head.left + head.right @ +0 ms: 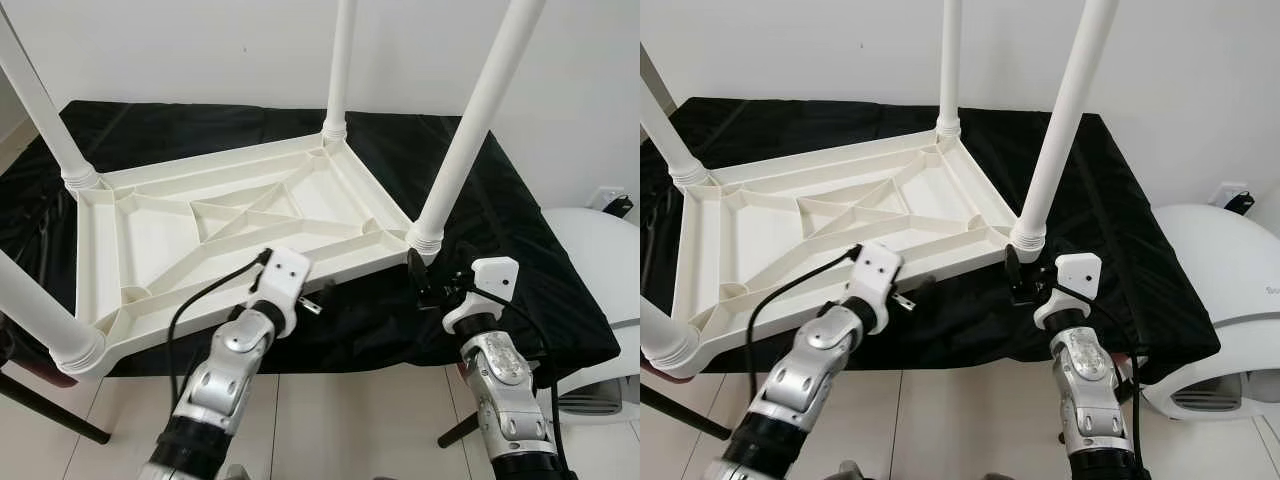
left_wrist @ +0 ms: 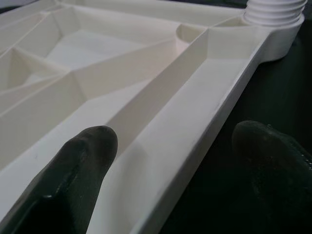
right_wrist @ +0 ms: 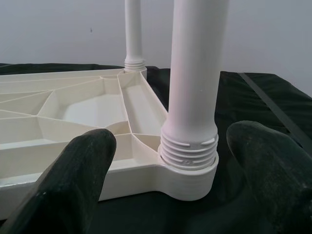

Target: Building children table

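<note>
Facing upturned table (image 1: pixel 230 225), unlabelled

The upturned tabletop (image 1: pixel 230 235) is laid on the cloth-covered table (image 1: pixel 520 230), legs up; the left gripper (image 1: pixel 300 295) is placed at its near edge, the right gripper (image 1: pixel 432 285) beside the near right leg (image 1: pixel 470 130).

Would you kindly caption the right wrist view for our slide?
Open right gripper facing the threaded base of a white leg screwed into the upturned tabletop.
</note>
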### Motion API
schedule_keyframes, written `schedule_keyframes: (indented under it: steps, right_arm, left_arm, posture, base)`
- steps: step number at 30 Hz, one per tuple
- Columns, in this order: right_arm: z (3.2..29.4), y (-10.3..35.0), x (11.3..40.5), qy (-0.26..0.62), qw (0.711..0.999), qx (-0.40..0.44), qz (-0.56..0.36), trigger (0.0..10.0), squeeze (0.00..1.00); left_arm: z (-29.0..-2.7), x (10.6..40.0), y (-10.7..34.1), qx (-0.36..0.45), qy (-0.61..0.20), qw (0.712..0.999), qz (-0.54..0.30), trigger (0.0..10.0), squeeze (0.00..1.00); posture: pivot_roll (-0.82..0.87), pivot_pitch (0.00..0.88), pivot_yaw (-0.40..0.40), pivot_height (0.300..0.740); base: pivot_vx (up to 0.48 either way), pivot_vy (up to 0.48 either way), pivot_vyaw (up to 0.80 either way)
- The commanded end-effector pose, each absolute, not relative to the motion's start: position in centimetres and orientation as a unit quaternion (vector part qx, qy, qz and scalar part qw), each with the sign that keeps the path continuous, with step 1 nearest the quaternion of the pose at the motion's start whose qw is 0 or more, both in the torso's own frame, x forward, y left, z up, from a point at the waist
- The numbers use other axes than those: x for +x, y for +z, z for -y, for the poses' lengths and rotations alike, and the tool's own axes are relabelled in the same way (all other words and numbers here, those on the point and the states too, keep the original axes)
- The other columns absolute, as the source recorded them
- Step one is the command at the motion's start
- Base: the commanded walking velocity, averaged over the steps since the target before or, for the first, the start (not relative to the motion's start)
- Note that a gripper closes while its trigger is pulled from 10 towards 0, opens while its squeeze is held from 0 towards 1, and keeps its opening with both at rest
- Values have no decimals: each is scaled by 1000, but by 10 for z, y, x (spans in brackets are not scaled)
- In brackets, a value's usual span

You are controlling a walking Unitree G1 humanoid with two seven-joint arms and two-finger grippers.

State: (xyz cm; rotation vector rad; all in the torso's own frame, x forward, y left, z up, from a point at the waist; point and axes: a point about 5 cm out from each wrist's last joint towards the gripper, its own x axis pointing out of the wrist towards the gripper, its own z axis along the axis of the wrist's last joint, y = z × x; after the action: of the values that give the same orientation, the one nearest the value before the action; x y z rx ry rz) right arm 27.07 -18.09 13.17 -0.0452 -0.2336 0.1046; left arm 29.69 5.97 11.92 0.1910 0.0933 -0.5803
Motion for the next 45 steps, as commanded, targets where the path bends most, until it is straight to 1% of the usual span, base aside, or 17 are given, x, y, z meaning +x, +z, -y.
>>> schedule_keyframes:
  steps: [1,6,9,13,15,16,18,21,25,27,28,30,34,37,41,44,45]
  right_arm:
    - [183,132,269,49,991,-28,120,10000,0]
    - [183,133,269,49,991,-28,120,10000,0]
    - [182,134,269,51,991,-29,120,10000,0]
    - [182,134,269,50,991,-29,120,10000,0]
    - [182,134,269,50,991,-29,119,10000,0]
    - [182,134,269,50,991,-29,119,10000,0]
    - [182,135,269,51,991,-29,120,10000,0]
    - [181,136,270,51,991,-28,121,10000,0]
    - [181,136,269,51,991,-28,121,10000,0]
    - [182,136,269,49,991,-28,121,10000,0]
    - [182,136,269,49,991,-28,121,10000,0]
    - [182,136,269,48,991,-27,121,10000,0]
    - [181,136,270,49,991,-26,121,10000,0]
    - [180,137,270,50,991,-26,122,10000,0]
    - [180,137,270,51,991,-26,122,10000,0]
    - [180,137,271,50,991,-26,123,10000,0]
    - [180,138,271,50,991,-26,124,10000,0]
  left_arm:
    - [-47,295,120,98,-356,928,-45,10000,0]
    - [-36,298,122,108,-376,919,-37,10000,0]
    - [-20,300,123,112,-407,906,-33,10000,0]
    - [-11,300,123,119,-426,896,-29,10000,0]
    - [-1,300,122,113,-457,882,-40,10000,0]
    - [-1,300,122,113,-457,882,-40,10000,0]
    - [4,299,119,109,-481,868,-52,10000,0]
    - [1,298,111,121,-507,850,-74,10000,0]
    - [-3,299,108,128,-513,845,-83,10000,0]
    - [-16,304,105,138,-521,836,-102,10000,0]
    - [-16,304,105,138,-521,836,-102,10000,0]
    - [-30,312,105,154,-517,835,-108,10000,0]
    - [-38,318,107,163,-513,836,-109,10000,0]
    - [-42,324,110,169,-506,839,-108,10000,0]
    - [-43,325,112,167,-510,837,-108,10000,0]
    - [-44,329,116,155,-504,843,-102,10000,0]
    - [-44,329,117,152,-506,843,-100,7725,0]
  posture:
    - [-81,2,-4,740]
    - [-78,7,-6,740]
    - [-77,12,-10,740]
    - [-75,15,-13,740]
    - [-72,15,-15,740]
    - [-72,15,-15,740]
    - [-75,16,-16,740]
    - [-78,18,-11,740]
    - [-79,19,-11,740]
    - [-77,23,-10,740]
    - [-77,23,-10,740]
    - [-74,22,-9,740]
    - [-73,21,-8,740]
    - [-72,19,-7,740]
    - [-73,19,-7,740]
    - [-74,19,-8,740]
    - [-74,18,-8,740]
  base:
    - [0,0,0]
    - [0,0,0]
    - [0,0,0]
    - [0,0,0]
    - [0,0,0]
    - [0,0,0]
    - [0,0,0]
    - [0,0,0]
    - [0,0,0]
    - [0,0,0]
    - [0,0,0]
    - [0,0,0]
    - [0,0,0]
    - [0,0,0]
    - [0,0,0]
    - [0,0,0]
    - [0,0,0]
